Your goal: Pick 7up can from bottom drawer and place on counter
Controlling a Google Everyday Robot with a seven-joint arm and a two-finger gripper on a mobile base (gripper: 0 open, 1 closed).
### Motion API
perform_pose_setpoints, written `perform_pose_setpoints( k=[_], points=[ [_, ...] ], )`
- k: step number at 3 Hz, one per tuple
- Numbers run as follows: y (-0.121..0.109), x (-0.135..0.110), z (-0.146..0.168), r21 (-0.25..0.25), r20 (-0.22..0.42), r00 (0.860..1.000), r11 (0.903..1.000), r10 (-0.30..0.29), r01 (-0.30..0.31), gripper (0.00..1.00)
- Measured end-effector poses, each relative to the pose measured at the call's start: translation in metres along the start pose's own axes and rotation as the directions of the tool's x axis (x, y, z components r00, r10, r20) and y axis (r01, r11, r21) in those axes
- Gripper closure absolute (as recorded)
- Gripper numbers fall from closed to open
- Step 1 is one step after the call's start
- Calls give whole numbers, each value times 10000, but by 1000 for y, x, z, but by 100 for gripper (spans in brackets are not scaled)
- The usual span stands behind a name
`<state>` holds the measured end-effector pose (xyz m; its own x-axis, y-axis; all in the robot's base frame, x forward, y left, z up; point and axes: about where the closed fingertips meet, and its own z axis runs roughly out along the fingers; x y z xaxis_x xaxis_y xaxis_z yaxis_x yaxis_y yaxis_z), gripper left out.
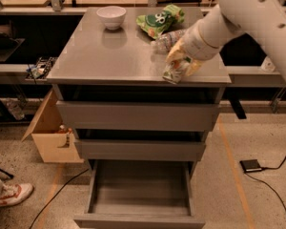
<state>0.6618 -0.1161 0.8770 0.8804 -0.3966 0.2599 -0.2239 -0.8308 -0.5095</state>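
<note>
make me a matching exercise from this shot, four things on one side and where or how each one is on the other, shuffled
Things:
1. 7up can
2. white bowl
3. green snack bag
4. bottom drawer

Places or states:
a. pulled open, floor bare
b. back left of the counter
c. held tilted in the claw at the counter's front right
d. back of the counter, next to the water bottle

Pairs: 1-c, 2-b, 3-d, 4-a
</note>
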Motion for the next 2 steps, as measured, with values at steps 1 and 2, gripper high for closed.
perform_pose_setpoints(
  k=[1,2],
  points=[
    [-8,9,13,-912,190,9979,9939,-612,627,100],
    [-16,20,22,-1390,263,9948,9851,-981,1008,100]
  ],
)
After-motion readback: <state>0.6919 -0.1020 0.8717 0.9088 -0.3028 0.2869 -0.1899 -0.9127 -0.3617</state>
